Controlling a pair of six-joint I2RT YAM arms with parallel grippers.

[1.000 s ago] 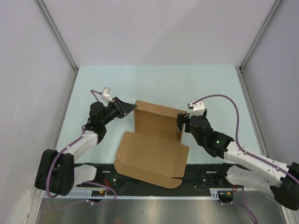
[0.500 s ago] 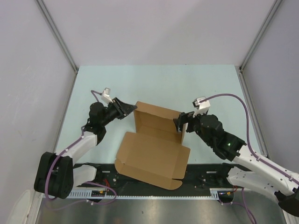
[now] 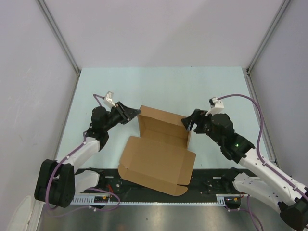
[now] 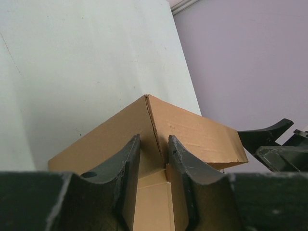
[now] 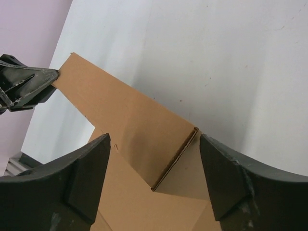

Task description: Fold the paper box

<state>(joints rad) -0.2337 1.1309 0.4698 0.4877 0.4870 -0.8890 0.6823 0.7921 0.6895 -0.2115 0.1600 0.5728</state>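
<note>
With walls half-raised, the left hand [image 3: 135, 113] pinched the ten-o'clock corner of the paper box [image 3: 156, 156], and the wide-open right hand [image 3: 188, 124] probably had to square the two-o'clock corner next.

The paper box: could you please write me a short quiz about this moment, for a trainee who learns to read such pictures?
1. True or false: the right end effector is clamped on the paper box.
2. What does the left end effector pinch? A) a corner of the box's upright wall; B) the wide panel nearest the arm bases; C) nothing.
3. Complete: the wide panel nearest the arm bases lies ____, while the far wall stands upright.

Key: 1 false, the right end effector is open, with the box's right corner between its fingers; 2 A; 3 flat.
</note>
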